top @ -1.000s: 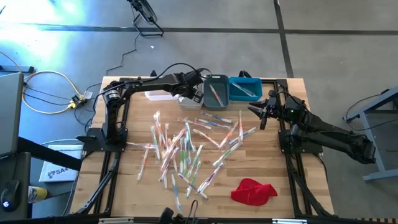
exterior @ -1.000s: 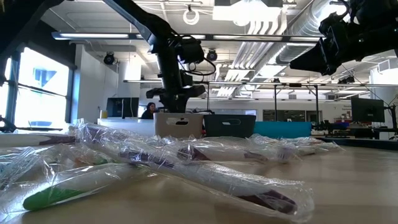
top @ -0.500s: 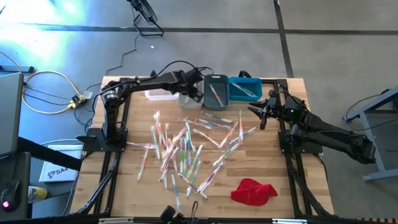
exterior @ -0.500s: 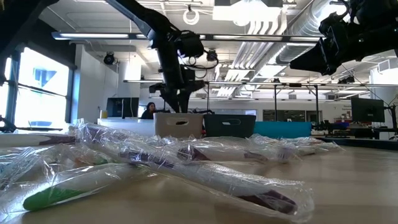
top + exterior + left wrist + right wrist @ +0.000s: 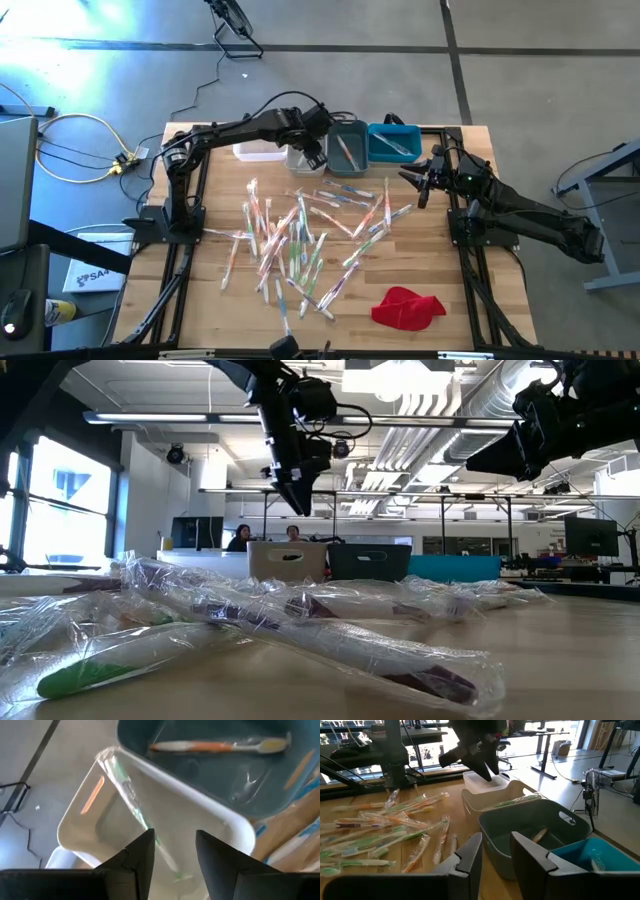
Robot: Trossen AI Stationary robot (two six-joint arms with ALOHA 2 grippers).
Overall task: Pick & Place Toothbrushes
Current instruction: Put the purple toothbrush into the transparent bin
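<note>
Many wrapped toothbrushes (image 5: 300,235) lie scattered across the middle of the wooden table. At the far edge stand a white bin (image 5: 252,152), a beige bin (image 5: 75,822), a grey bin (image 5: 347,147) and a blue bin (image 5: 393,143). A green toothbrush (image 5: 127,795) lies slanted in the beige bin, one end up at its rim. An orange toothbrush (image 5: 215,746) lies in the grey bin. My left gripper (image 5: 174,837) hangs open and empty above the beige bin, pointing down. My right gripper (image 5: 496,850) waits open at the table's right side, facing the bins.
A crumpled red cloth (image 5: 408,306) lies near the front right of the table. The blue bin holds a wrapped toothbrush too. Bare wood shows to the right of the pile and along the near edge. People sit far off in the room behind the table.
My left gripper has risen from just over the beige bin to well above the bins' rims, and it has rolled about its own pointing line. Nothing hangs from it.
</note>
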